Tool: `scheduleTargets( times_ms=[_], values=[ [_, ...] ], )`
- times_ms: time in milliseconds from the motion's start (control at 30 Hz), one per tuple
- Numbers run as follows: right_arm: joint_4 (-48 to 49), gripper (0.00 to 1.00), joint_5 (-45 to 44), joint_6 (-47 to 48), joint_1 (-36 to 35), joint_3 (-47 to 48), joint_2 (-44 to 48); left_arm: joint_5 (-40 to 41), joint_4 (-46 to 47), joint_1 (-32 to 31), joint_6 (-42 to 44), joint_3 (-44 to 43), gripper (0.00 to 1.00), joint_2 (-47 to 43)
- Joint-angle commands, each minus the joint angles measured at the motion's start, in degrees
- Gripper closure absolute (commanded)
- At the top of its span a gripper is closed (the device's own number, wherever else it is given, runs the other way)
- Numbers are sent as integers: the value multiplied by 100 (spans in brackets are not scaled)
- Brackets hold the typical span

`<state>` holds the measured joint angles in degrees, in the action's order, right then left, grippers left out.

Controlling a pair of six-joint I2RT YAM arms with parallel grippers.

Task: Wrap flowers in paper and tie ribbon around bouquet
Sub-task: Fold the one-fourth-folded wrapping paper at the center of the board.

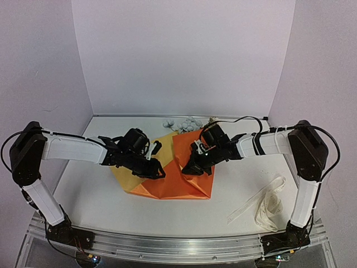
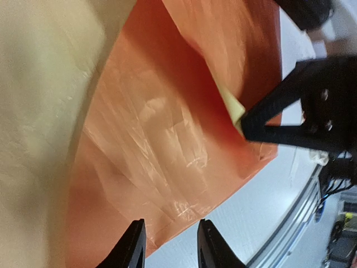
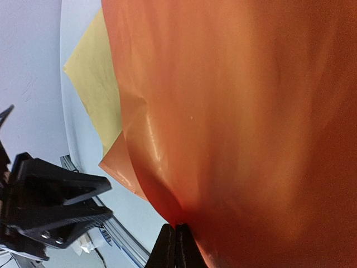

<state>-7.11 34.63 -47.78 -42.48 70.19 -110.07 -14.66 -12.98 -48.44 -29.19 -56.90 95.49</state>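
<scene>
Along the near table edge runs an aluminium rail [image 1: 178, 245] that carries both arm bases. Just past it, off the near right corner of the paper [image 1: 173, 187] and well apart from it, the cream-white ribbon [image 1: 268, 204] lies in a slack, looped heap on the white table [image 1: 83, 195]. The paper sits mid-table, folded over itself, mostly orange face up, with a yellow band showing along its left side. The left gripper [image 2: 170, 245] hangs low over the paper's left half. In its wrist view the two fingertips stand apart above the sheet's near edge, with nothing clamped between them. The right gripper [image 3: 175, 245] is over the paper's right half, about midway between its far and near edges. Its fingers are pressed together and pinch a raised fold of the orange sheet, which rises to a peak at the fingertips; a sliver of yellow shows at the pinch in the left wrist view. Beyond the paper's far edge the flowers [image 1: 181, 124] show as pale blooms poking out from under the sheet, with their stems mostly covered.
</scene>
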Motion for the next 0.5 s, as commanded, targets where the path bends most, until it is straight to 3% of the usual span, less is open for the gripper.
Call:
scheduleTargets(
  times_ms=[0, 233, 467],
  values=[
    [293, 100, 282, 84, -6, 21, -141, -729, 195, 530, -102, -467, 62, -96],
    [473, 100, 677, 9, -6, 136, -214, -1236, 117, 943, 476, -1282, 43, 724],
    [469, 100, 955, -47, -6, 214, -271, -1366, 156, 1028, 724, -1860, 39, 1441]
  ],
)
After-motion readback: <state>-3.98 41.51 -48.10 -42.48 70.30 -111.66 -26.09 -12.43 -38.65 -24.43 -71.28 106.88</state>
